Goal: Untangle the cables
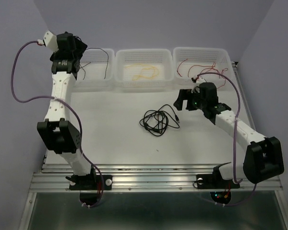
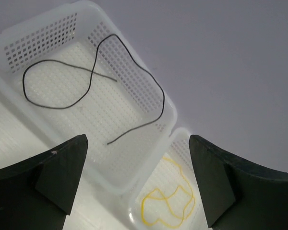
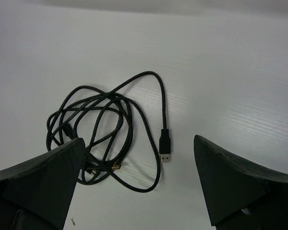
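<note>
**Step in hand: freeing the black bundle**

The black bundle (image 1: pixel 157 122) lies near the middle of the table (image 1: pixel 110 143), well apart from every edge. We judge it to be the last work item. Three baskets stand along the far edge, and each holds one separated strand:
- The left basket (image 1: pixel 93 82) holds a black wire (image 2: pixel 92 72).
- The middle basket (image 1: pixel 144 86) holds a yellow wire (image 1: pixel 145 72).
- The right basket (image 1: pixel 201 50) holds a red wire (image 1: pixel 204 68).

The right gripper (image 3: pixel 138 139) hangs above the bundle, offset toward the right edge. Its fingers are spread wide and hold nothing. The left gripper (image 2: pixel 138 137) sits high over the far-left corner above the left basket, also spread wide and empty.

Recommended procedure:
1. We take the free lead, not the mass. One strand arcs out of the loops and ends in a USB plug (image 3: pixel 165 143) on the side facing the right edge. It lies clear of the overlapping turns.
2. We close on the strand just behind the plug. The plug body then acts as a stop against slipping.
3. We draw the lead away from the loops low and slowly, so the turns pay out rather than tighten into a knot.
4. If the whole bundle drags along, we bring the left gripper in to pin the far side of the loops.

A second, gold-tipped end seems to lie under the near turns, though the pictures do not show it clearly.
</note>
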Controlling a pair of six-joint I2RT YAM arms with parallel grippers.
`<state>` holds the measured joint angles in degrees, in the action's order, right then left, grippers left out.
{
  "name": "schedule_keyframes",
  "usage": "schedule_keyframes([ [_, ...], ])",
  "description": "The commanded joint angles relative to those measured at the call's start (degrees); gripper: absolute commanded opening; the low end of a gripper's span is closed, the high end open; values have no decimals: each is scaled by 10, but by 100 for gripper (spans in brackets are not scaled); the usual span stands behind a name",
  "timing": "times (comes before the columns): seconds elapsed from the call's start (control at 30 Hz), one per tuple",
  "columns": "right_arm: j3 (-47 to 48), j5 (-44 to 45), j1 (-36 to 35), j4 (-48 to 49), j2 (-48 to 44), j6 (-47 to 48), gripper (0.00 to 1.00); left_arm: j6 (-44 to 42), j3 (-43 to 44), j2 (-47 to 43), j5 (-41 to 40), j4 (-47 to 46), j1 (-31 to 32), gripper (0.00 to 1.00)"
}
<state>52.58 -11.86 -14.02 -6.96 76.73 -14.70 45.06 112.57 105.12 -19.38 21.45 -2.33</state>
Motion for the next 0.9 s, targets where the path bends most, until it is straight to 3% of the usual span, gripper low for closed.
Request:
schedule_keyframes([
  [0.0, 8, 43, -64, -24, -19, 52, 100, -47, -138, -148, 68, 32, 42, 99],
  [0.03, 8, 42, -77, -25, -16, 61, 100, -49, -234, -178, 77, 18, 53, 99],
  [0.23, -15, 43, -174, -25, -2, 141, 100, 20, -580, -409, 160, -97, 140, 99],
  [0.37, -20, 65, -192, -26, 53, 181, 100, 46, -694, -503, 160, -81, 178, 99],
  [0.6, 1, 78, -197, -20, 139, 172, 97, 69, -784, -589, 174, -68, 196, 99],
  [0.7, -2, 71, -203, -12, 158, 165, 89, 72, -788, -583, 174, -71, 200, 99],
  [0.8, -12, 74, -210, 0, 158, 151, 64, 76, -791, -562, 180, -89, 208, 99],
  [0.83, -13, 76, -210, 3, 152, 149, 42, 80, -793, -556, 180, -93, 216, 99],
  [0.87, -14, 77, -210, 7, 148, 132, 33, 82, -794, -549, 181, -98, 220, 99],
])
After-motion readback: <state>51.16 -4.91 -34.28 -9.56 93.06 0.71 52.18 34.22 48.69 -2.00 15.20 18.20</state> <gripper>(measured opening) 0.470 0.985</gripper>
